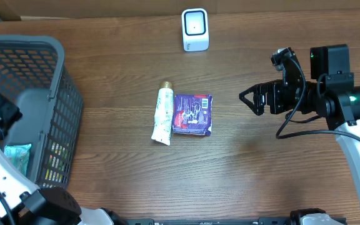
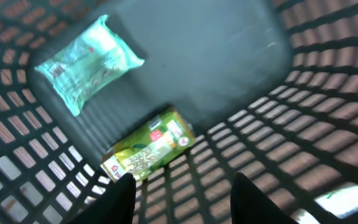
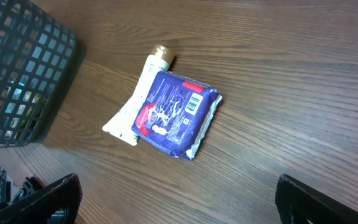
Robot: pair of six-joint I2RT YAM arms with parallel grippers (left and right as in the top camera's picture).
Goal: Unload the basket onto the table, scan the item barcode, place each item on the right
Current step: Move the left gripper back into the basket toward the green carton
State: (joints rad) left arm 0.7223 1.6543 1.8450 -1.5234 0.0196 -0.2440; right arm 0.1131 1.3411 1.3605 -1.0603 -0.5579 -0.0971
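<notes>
Left wrist view: the left gripper (image 2: 182, 183) hangs inside the basket (image 2: 328, 93), fingers apart with nothing between them.
Ahead of it: a green carton (image 2: 148, 149) lies on the basket floor, well below the fingertips, not touching them.
Further ahead: a teal packet (image 2: 89, 62) lies flat, apart from the carton.
Right gripper (image 1: 247, 100): fingers spread wide and empty, over bare table (image 1: 261, 175).
Ahead of the right gripper: a purple packet (image 3: 173, 112) lies flat, its barcode (image 3: 193, 102) facing up.
Beyond the packet: a white tube (image 3: 135, 99) lies touching its far edge.
Off to the side of the right gripper: the scanner (image 1: 195, 29) stands well apart at the table's far edge, with nothing in front of it.
Done so far: probably nothing; no item is gripped and none is near the scanner.
Which item: unclear; the carton is nearest the left fingers, the purple packet faces the right ones.
Left to do: grasp one item, carry it to the scanner, and turn its barcode toward the scanner.
In the way: basket walls close round the left gripper on all sides, and the tube, pressed against the packet, may get dragged along.
</notes>
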